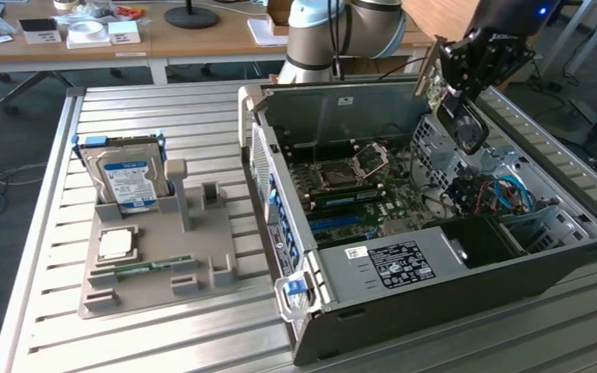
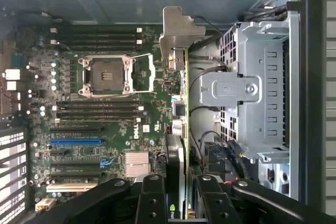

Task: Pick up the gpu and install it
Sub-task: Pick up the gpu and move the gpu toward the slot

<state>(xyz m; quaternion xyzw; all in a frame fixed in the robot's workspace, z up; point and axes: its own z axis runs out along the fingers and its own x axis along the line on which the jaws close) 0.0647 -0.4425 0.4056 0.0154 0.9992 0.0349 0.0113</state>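
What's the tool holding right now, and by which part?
The thin dark gpu card, pinched across its flat faces along its upper edge by the tool, clear of its silver metal bracket.

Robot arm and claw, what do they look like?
The arm is thick silver-grey tube with rounded, pale blue-capped joints. Its wrist end is black, showing a small blue light. The claw is black, with chunky fingers dotted with round holes.
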